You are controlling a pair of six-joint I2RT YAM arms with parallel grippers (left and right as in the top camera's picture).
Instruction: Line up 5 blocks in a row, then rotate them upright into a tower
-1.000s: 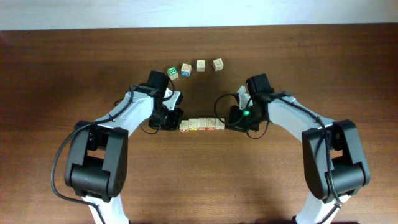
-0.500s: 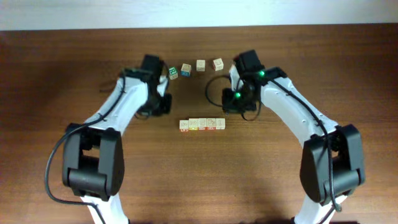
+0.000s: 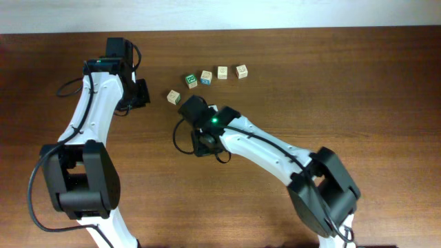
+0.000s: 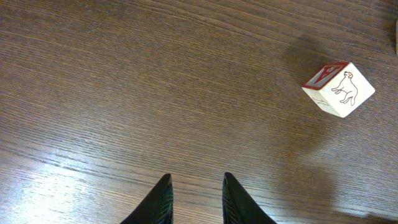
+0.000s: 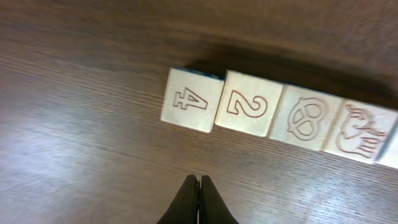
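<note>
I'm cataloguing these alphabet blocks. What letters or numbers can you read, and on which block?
"4": end block of the joined line.
"2": the block next to it.
Red letter on the lone animal-picture block: too skewed to read.
Far blocks in the overhead view: too small to read.
</note>
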